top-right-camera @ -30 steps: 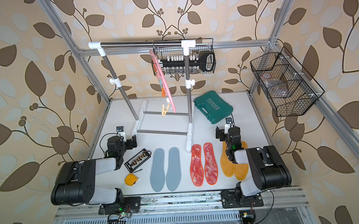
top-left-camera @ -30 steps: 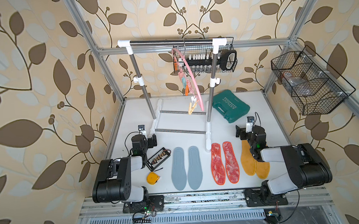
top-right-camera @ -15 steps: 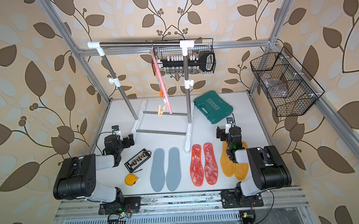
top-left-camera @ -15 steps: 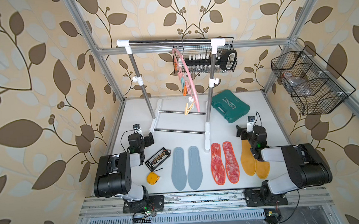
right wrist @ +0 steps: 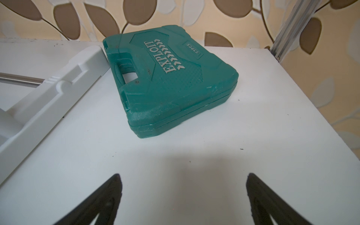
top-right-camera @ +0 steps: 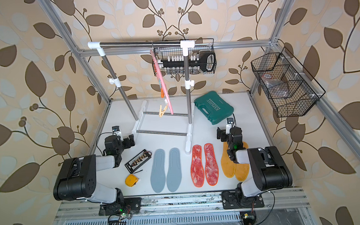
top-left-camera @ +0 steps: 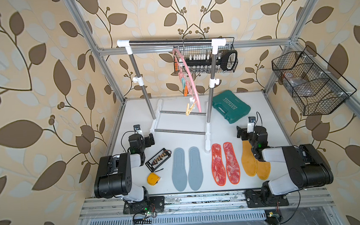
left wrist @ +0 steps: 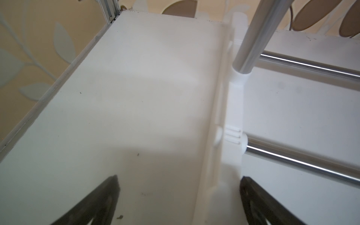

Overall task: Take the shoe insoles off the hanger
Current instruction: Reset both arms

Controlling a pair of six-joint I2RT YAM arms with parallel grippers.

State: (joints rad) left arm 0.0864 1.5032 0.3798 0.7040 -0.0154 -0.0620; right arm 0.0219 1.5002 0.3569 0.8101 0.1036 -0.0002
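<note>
A robotics lab's test cell dressed as a home: an aluminium frame (top-left-camera: 256, 42) lined with leaf-print wallpaper panels (top-left-camera: 35, 104), the left arm (top-left-camera: 114, 175) and right arm (top-left-camera: 302, 165) bolted to a slotted rail (top-left-camera: 201, 198) fronting a white counter (top-left-camera: 229, 131).

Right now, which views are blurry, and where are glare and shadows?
Left wrist view: soft, the rack's white foot and left claw blurred, glare streaks on its steel bars. Right wrist view: sharper, green case lettering readable, soft shadow on the table before the right claw. Both top views: evenly lit, sharp.
</note>
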